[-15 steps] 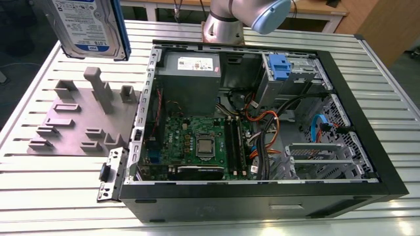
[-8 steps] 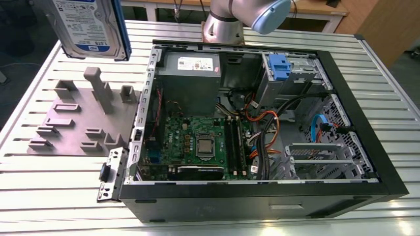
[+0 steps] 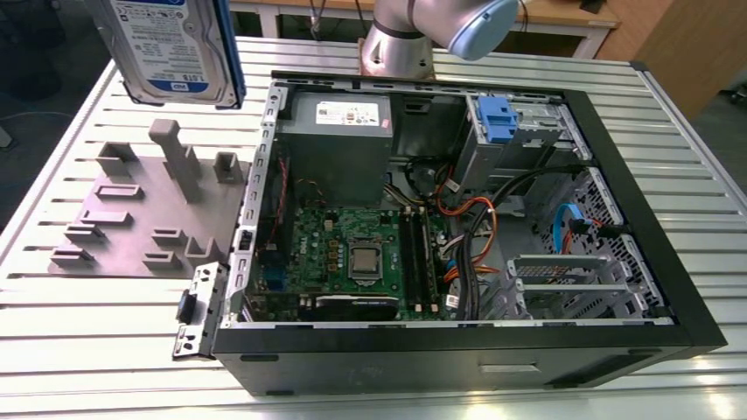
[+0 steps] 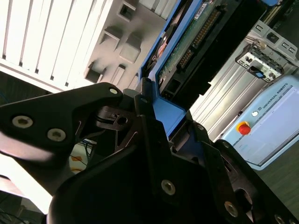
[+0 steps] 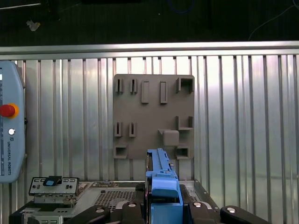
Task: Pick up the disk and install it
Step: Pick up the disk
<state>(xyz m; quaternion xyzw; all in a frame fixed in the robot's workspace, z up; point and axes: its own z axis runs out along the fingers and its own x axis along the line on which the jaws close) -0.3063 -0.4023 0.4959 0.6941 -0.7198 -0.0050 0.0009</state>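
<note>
Disk (image 3: 175,48): up in the air at the exterior view's upper left, label side toward the camera, blue bracket running down its edge.
Disk position: well above the table (image 3: 94,315), over the far end of the fixture plate, outside the computer case.
Disk in first wrist view: seen edge-on (image 5: 161,170), blue bracket end sticking out from between the black fingers.
Gripper (image 4: 168,122): closed on the disk's blue bracket, one black finger (image 4: 145,130) pressed to each side of the plastic.
Gripper in first wrist view (image 5: 162,209): same clamp on the bracket, above the fixture plate.
Fixture plate (image 3: 146,214): grey, flat on the table, raised blocks and slots on top, just beside the case on the exterior view's left.
Computer case (image 3: 467,350): black, lying on its side, open on top.
Inside the case: motherboard (image 3: 350,254), power supply (image 3: 338,131), loose cables.
Drive cage (image 3: 520,131): grey metal, in the far corner of the case, small blue handle (image 3: 498,118) on it.
Arm base (image 3: 403,44): at the far edge of the table, behind the case.
Teach pendant (image 5: 9,135): lying on the table beside the fixture plate, red button (image 5: 7,110) on it.
</note>
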